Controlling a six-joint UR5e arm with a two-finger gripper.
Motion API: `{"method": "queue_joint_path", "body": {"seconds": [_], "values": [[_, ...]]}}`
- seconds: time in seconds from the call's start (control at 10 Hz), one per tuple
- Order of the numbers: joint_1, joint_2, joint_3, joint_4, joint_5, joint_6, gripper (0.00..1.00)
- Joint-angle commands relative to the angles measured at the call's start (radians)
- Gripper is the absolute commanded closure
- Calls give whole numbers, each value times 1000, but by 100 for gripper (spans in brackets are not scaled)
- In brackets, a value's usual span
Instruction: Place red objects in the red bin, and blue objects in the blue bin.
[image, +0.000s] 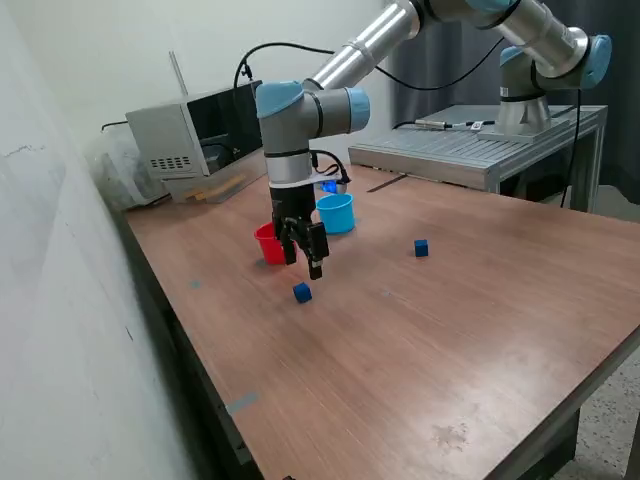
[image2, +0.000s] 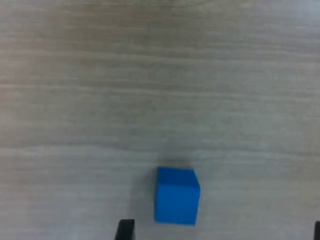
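Note:
A dark blue cube (image: 302, 292) lies on the wooden table just below my gripper (image: 303, 262), which hangs a little above it, open and empty. In the wrist view the cube (image2: 176, 195) sits between my spread fingertips (image2: 125, 229), nearer one of them; my gripper (image2: 220, 232) barely shows. A second blue cube (image: 421, 248) lies further to the exterior view's right. The red cup (image: 266, 243) stands behind my gripper, partly hidden by it. The light blue cup (image: 337, 212) stands just beyond it. No red cubes are in view.
A grey box-like device (image: 190, 135) stands at the back of the table (image: 400, 370). A grey metal platform (image: 470, 150) carries the arm's base at the back right. A white wall runs along the exterior view's left.

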Motion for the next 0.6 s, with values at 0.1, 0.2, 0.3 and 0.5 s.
{"method": "queue_joint_path", "body": {"seconds": [0.1, 0.2, 0.3, 0.5], "values": [[-3, 31, -18, -36, 0, 0, 0], [-3, 33, -18, -38, -1, 0, 0], [-3, 34, -17, -38, -1, 0, 0], [-5, 42, -9, -58, -9, 1, 0]]}}
